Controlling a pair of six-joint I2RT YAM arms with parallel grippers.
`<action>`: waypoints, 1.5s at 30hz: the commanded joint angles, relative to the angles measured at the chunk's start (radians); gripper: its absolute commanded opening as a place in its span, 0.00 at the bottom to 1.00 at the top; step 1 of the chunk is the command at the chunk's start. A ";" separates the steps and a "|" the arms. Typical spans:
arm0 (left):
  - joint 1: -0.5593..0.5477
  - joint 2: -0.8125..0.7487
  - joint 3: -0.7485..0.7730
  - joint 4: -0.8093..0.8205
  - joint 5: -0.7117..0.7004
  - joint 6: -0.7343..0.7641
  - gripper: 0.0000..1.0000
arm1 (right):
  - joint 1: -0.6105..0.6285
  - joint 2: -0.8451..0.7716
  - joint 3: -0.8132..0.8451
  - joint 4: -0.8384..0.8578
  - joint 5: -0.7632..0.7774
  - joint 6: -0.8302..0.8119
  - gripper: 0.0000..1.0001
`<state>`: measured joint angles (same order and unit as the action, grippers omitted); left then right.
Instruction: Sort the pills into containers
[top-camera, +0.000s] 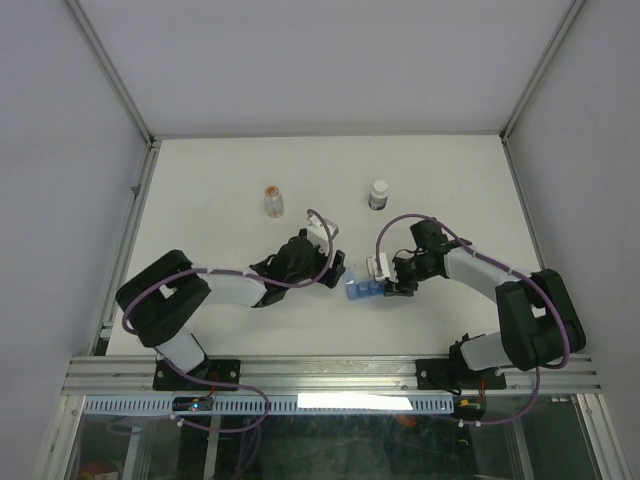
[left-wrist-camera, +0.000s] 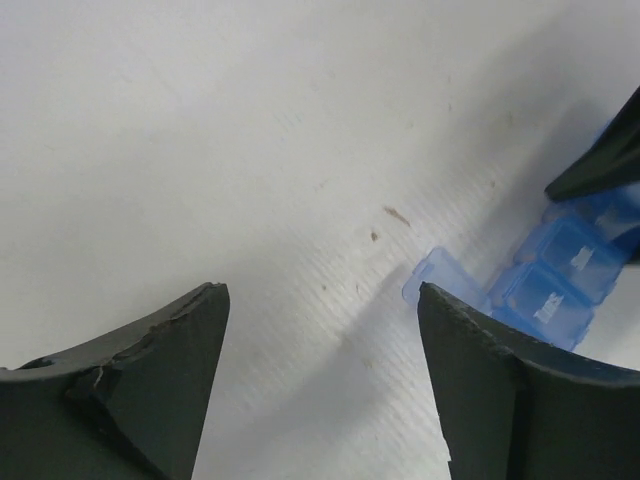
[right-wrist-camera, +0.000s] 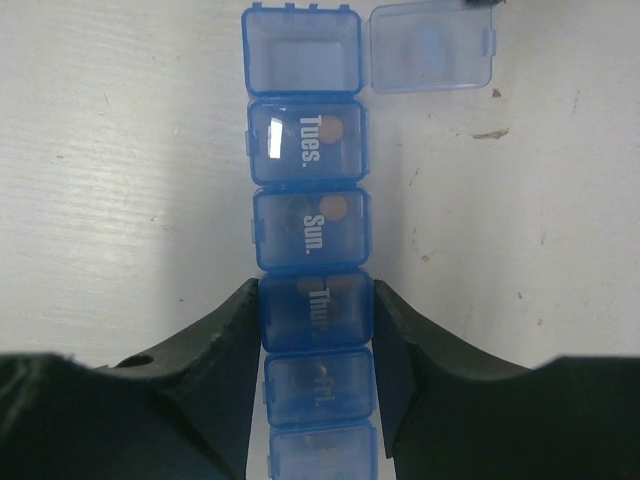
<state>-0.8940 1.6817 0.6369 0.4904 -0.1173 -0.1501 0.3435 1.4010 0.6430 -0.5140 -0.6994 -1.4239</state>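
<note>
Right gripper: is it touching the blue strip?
Touching. The right wrist view shows the right gripper with its fingers pressed against both sides of the strip at the Thur. compartment, no gap visible.

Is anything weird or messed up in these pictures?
Yes. On the pill box the days are out of order: Tues., Sun., Thur., Fri. The end lid is flipped open beside it. Small brown specks dot the table.
</note>
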 joint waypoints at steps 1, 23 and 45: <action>0.059 -0.229 0.023 -0.050 -0.054 -0.068 0.81 | 0.014 0.034 -0.001 0.084 0.077 0.127 0.32; 0.521 -0.437 0.058 -0.248 0.180 -0.216 0.99 | 0.051 0.110 0.364 -0.044 0.064 0.539 0.97; 0.582 -0.422 -0.014 0.087 0.549 -0.360 0.94 | -0.120 0.395 0.943 -0.134 0.284 0.910 0.94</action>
<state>-0.3191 1.3941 0.7250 0.3672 0.3336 -0.4278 0.1738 1.7222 1.4796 -0.5995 -0.5884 -0.5892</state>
